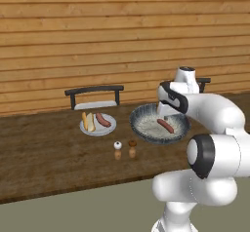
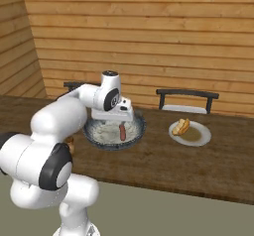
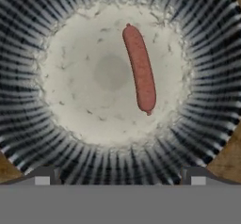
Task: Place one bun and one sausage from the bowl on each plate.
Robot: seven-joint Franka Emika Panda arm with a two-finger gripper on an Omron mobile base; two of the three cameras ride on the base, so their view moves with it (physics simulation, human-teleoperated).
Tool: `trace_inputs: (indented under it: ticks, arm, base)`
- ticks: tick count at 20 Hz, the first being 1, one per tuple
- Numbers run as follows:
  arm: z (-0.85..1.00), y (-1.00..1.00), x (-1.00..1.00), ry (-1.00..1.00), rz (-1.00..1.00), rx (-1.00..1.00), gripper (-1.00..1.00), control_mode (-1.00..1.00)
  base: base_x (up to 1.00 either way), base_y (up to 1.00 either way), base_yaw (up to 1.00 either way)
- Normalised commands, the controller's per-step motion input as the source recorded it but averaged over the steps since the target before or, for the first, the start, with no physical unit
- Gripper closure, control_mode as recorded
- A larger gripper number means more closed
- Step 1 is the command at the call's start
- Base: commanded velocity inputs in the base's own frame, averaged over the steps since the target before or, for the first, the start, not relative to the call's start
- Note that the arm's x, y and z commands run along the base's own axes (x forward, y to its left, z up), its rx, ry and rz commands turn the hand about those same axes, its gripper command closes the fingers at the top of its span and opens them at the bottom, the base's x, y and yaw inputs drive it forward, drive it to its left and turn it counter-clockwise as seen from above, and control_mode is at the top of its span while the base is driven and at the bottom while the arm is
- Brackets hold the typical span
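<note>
The bowl (image 1: pixel 137 128) (image 2: pixel 99 140) (image 3: pixel 28 39) sits on the wooden table with one reddish sausage (image 1: pixel 165 125) (image 2: pixel 122 132) (image 3: pixel 140 69) lying inside it. My gripper (image 1: pixel 165 114) (image 2: pixel 119 119) (image 3: pixel 120 178) hangs open just above the bowl, pointing down, with nothing between its fingers. In the hand view the sausage lies above and slightly right of the gap between the tips. In the left base view, a plate (image 1: pixel 109 128) left of the bowl holds a bun (image 1: pixel 88 122) and a second sausage (image 1: pixel 103 120). In the right base view, a plate (image 2: pixel 199 137) right of the bowl carries a bun (image 2: pixel 181 126).
Two small shakers (image 1: pixel 117 150) (image 1: pixel 132 149) stand in front of the bowl near the table's front edge. Dark chairs (image 1: pixel 94 92) (image 2: pixel 187 97) stand behind the table against a wooden plank wall.
</note>
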Motion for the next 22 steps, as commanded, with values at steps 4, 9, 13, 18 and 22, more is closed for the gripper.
trace_inputs:
  ticks: [4, 9, 13, 18, 22]
  arm:
    - [-0.17, 0.00, 0.00, 0.00, 0.01, 0.00, -1.00, -1.00]
    - [-0.06, 0.00, 0.03, 0.00, 0.00, 0.00, -1.00, -1.00]
    - [0.00, 0.00, 0.39, 0.00, 0.00, 0.00, -1.00, -1.00]
    - [0.00, 0.00, 0.76, 0.01, 0.00, 0.00, -1.00, -1.00]
    - [-0.33, -0.07, 0.49, 0.00, 0.00, 0.00, -1.00, -1.00]
  base:
    - [0.00, 0.00, 0.00]
    - [0.00, 0.00, 0.00]
    - [0.00, 0.00, 0.00]
    - [0.00, 0.00, 0.00]
    - [0.00, 0.00, 0.00]
